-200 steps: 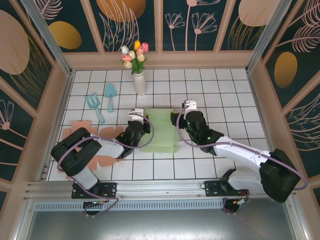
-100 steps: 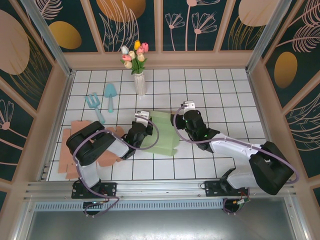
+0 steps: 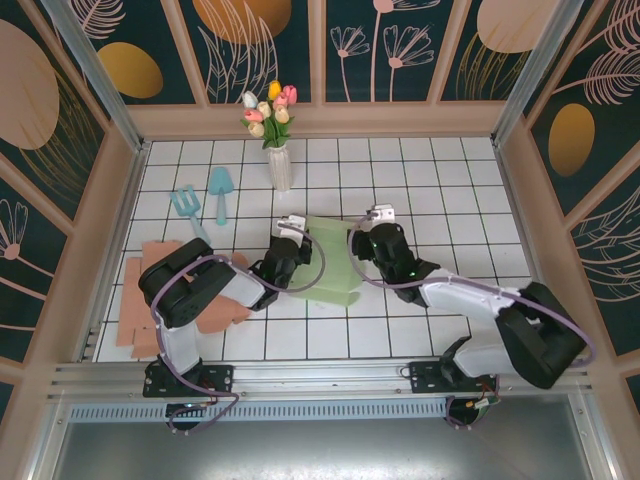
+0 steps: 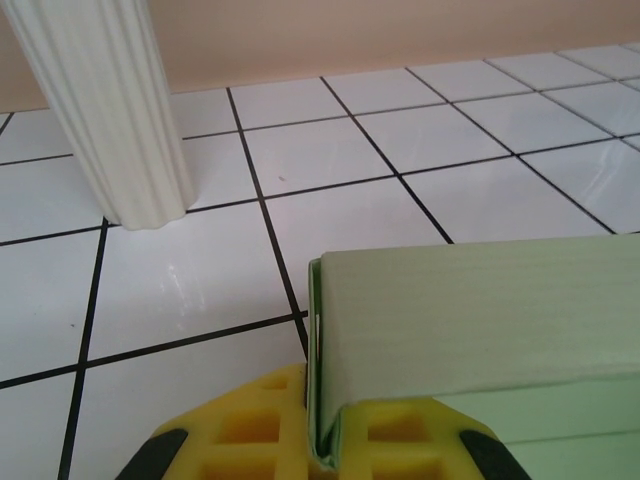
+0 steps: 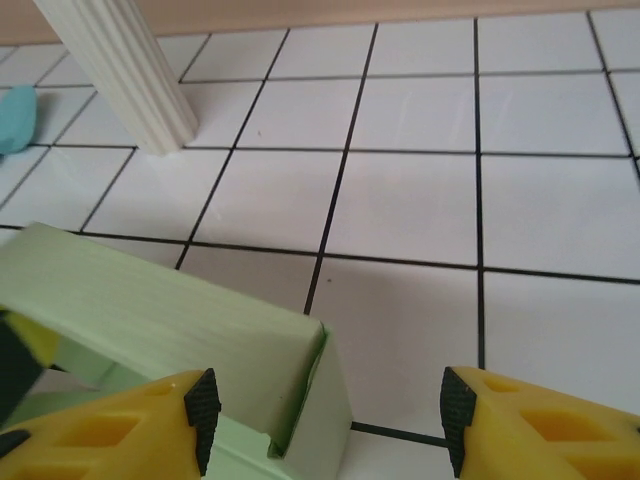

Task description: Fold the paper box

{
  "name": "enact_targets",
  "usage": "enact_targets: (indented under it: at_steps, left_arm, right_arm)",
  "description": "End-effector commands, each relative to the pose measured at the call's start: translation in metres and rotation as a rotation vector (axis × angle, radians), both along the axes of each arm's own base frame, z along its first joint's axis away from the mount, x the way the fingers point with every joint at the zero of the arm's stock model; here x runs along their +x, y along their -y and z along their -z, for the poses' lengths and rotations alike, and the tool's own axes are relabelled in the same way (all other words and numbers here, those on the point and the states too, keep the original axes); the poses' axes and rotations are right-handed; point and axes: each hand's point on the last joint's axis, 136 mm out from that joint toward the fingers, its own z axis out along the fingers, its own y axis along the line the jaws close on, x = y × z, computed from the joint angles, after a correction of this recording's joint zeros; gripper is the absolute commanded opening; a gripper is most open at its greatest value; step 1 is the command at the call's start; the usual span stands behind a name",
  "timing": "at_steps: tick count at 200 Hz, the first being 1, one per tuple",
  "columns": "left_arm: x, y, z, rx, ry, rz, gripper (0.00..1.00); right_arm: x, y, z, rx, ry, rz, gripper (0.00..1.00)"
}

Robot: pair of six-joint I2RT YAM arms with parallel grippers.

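The green paper box sits mid-tabletop, on the near side of the white vase. The left pincer is clamped tight on the box's left wall. The right pincer stands partly open around its right corner, one finger just beside the wall, the other apart.

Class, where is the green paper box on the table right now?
In the top view the green paper box lies mid-table between the left gripper, shut on its edge, and the open right gripper, nearer than the white vase.
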Motion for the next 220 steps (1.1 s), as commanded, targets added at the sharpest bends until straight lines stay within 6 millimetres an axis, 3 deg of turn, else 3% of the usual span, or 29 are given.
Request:
enact_targets:
  at_steps: [1,26,46,80,103,131,158,170,194,220]
  left_arm:
    - [0.004,0.003,-0.002,0.095,-0.062,0.007,0.0]
    - [0.017,0.002,-0.016,0.16,-0.143,-0.069,0.0]
    - [0.027,0.014,-0.031,0.25,-0.242,-0.058,0.0]
    - [0.036,0.027,-0.052,0.492,-0.355,0.016,0.0]
    - [0.035,0.027,-0.052,0.71,-0.446,0.102,0.0]
    - [0.033,0.007,-0.047,1.024,-0.49,0.163,0.0]
    - [0.022,-0.009,-0.041,1.316,-0.465,0.262,0.0]
    - [0.019,-0.005,-0.046,1.36,-0.456,0.298,0.0]
    - [0.015,0.021,-0.06,1.325,-0.447,0.388,0.0]
    - [0.007,0.045,-0.049,1.278,-0.458,0.482,0.0]
  right_arm:
    - [-0.003,0.011,-0.066,0.046,0.11,0.016,0.63]
    - [-0.014,0.037,-0.118,0.069,0.199,0.055,0.64]
    - [-0.02,0.07,-0.134,0.072,0.25,0.122,0.65]
    - [-0.046,0.101,-0.133,0.172,0.342,0.158,0.65]
    - [-0.067,0.114,-0.14,0.299,0.44,0.162,0.68]
    - [-0.081,0.137,-0.147,0.385,0.504,0.238,0.72]
    - [-0.085,0.144,-0.15,0.393,0.505,0.268,0.72]
    - [-0.085,0.146,-0.15,0.389,0.505,0.281,0.72]
    - [-0.084,0.145,-0.147,0.392,0.501,0.277,0.72]
    - [-0.083,0.147,-0.146,0.385,0.501,0.29,0.72]
